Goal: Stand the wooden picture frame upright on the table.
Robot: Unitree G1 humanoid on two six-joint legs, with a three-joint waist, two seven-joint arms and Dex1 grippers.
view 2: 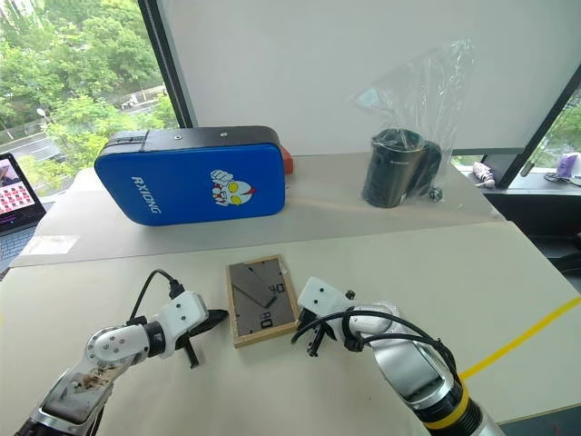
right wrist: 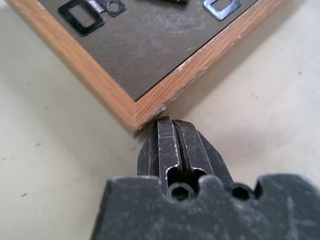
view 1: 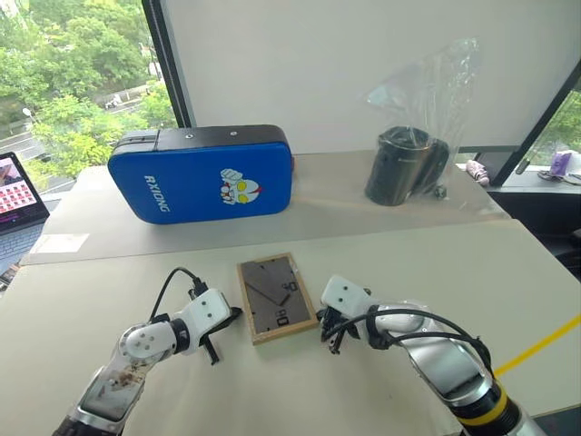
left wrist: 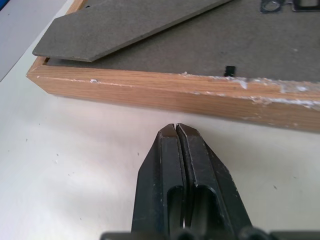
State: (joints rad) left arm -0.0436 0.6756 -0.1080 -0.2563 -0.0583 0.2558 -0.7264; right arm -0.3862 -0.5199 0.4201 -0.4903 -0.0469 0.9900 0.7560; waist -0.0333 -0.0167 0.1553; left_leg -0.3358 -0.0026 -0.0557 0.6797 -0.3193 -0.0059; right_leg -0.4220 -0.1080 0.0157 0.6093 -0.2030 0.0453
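Note:
The wooden picture frame (view 1: 277, 298) lies flat, face down, in the middle of the table (view 1: 427, 272). Its dark grey back and folded stand face up. My left gripper (view 1: 234, 314) is shut and holds nothing. It rests just off the frame's left long edge (left wrist: 165, 92), with its tips (left wrist: 176, 129) pointing at the wood across a small gap. My right gripper (view 1: 324, 325) is also shut and holds nothing. Its tips (right wrist: 170, 122) sit right at the frame's near right corner (right wrist: 142, 107); contact cannot be told.
A big blue pad (view 1: 204, 177) stands at the back left on the farther table surface. A black cylinder in a clear plastic bag (view 1: 404, 163) sits at the back right. A laptop (view 1: 18, 191) is at the far left, and a yellow line (view 1: 540, 345) crosses the right.

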